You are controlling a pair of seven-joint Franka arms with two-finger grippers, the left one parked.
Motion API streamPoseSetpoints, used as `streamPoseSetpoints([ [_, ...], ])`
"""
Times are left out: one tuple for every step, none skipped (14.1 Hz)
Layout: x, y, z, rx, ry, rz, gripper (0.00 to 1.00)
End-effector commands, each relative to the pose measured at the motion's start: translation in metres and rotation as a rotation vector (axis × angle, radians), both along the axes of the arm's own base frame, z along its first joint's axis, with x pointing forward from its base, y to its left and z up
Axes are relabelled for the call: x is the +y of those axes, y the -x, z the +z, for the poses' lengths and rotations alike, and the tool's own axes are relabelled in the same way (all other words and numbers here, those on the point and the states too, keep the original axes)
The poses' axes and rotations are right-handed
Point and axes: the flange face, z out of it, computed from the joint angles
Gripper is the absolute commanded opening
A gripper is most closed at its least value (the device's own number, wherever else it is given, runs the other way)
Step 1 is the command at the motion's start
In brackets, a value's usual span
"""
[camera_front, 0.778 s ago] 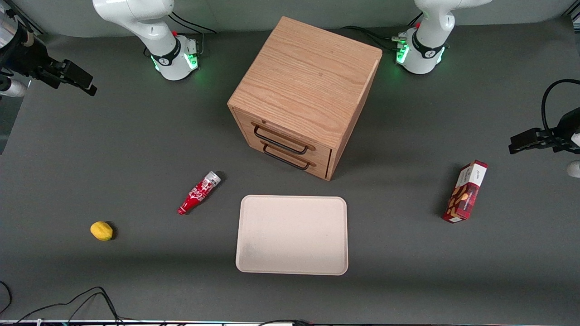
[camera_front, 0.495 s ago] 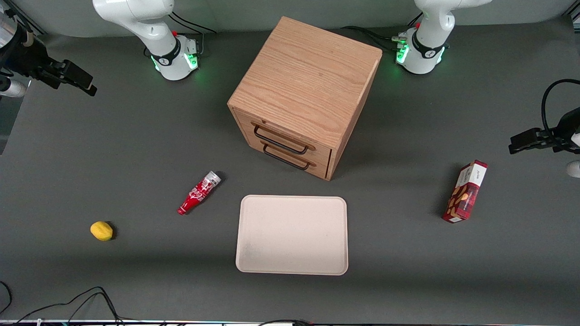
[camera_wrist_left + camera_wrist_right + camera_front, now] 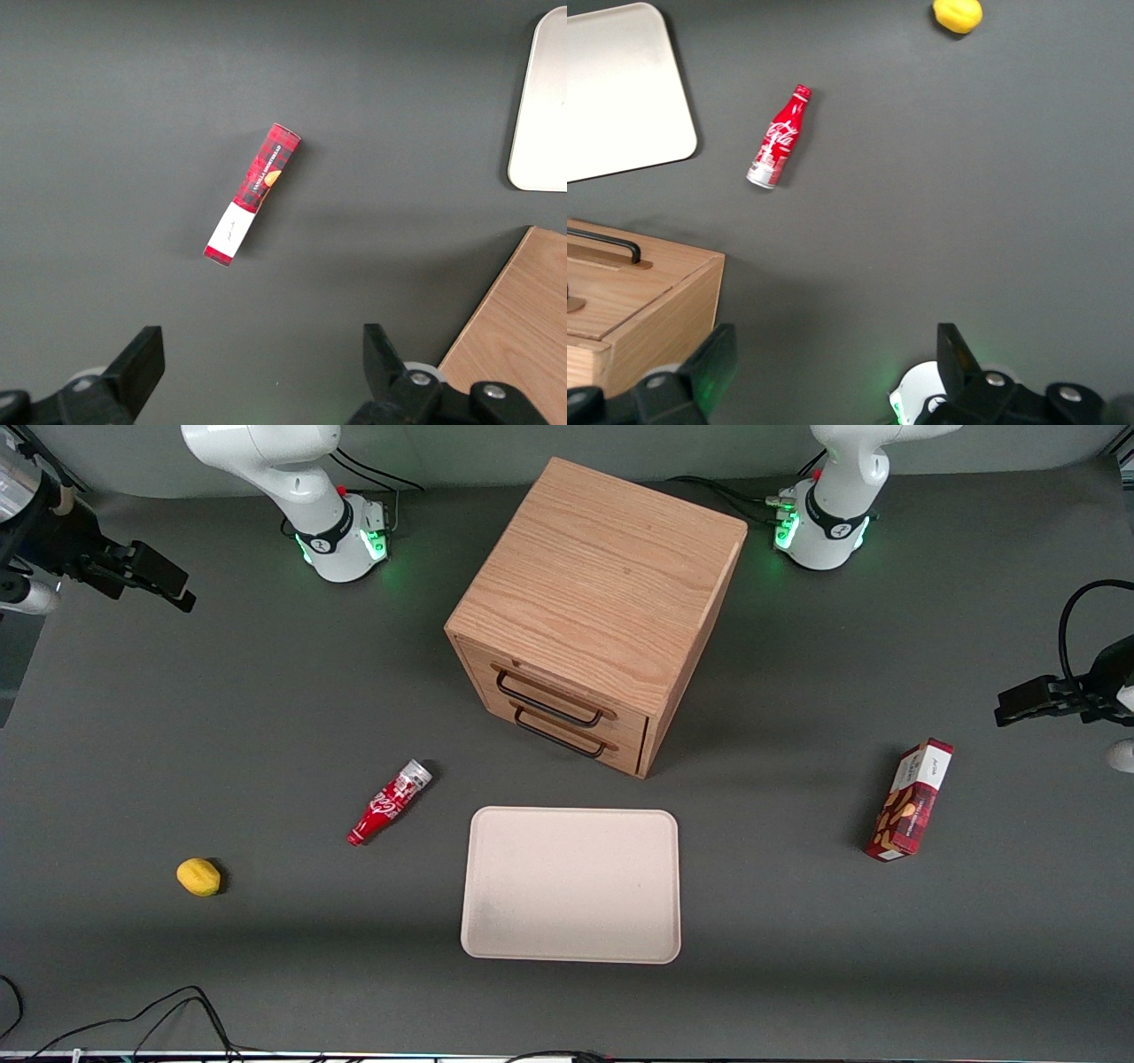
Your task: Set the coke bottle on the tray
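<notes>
One risk: my end effector [image 3: 155,584], spread wide and empty at upper left, could roll the lying coke bottle [image 3: 389,802] away from the tray [image 3: 571,884].

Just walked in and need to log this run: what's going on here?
Nothing is being handled yet. The small red coke bottle lies on its side on the dark grey table, beside the empty cream-beige rectangular tray but not touching it. The right arm's gripper hangs open high over the working arm's end of the table, well away from the bottle, holding nothing. A yellow lemon, a wooden drawer cabinet and a red snack box sit untouched.
</notes>
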Motion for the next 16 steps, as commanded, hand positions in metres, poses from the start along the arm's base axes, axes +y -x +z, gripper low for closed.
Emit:
streamPoseSetpoints([
  [0.029,-0.041,-0.010,0.023,-0.049,-0.066,1.00],
  [0.040,-0.059,-0.020,0.027,-0.049,-0.107,1.00],
  [0.063,-0.074,-0.034,0.031,-0.050,-0.140,1.00],
  [0.079,-0.088,-0.054,0.024,-0.059,-0.181,1.00],
  [0.088,-0.104,-0.082,0.036,-0.058,-0.246,1.00],
  [0.096,-0.121,-0.121,0.073,-0.050,-0.306,1.00],
  [0.100,-0.133,-0.154,0.101,-0.046,-0.342,1.00],
  [0.102,-0.143,-0.186,0.122,-0.035,-0.371,1.00],
  [0.103,-0.148,-0.217,0.132,-0.027,-0.402,1.00],
  [0.103,-0.151,-0.245,0.132,-0.025,-0.420,1.00],
  [0.104,-0.151,-0.275,0.128,-0.024,-0.451,1.00],
  [0.104,-0.152,-0.306,0.117,-0.019,-0.482,1.00],
  [0.103,-0.153,-0.337,0.097,0.001,-0.478,1.00],
  [0.102,-0.152,-0.362,0.081,0.006,-0.490,1.00],
  [0.103,-0.149,-0.387,0.067,-0.001,-0.505,1.00],
  [0.102,-0.145,-0.410,0.043,0.001,-0.502,1.00],
])
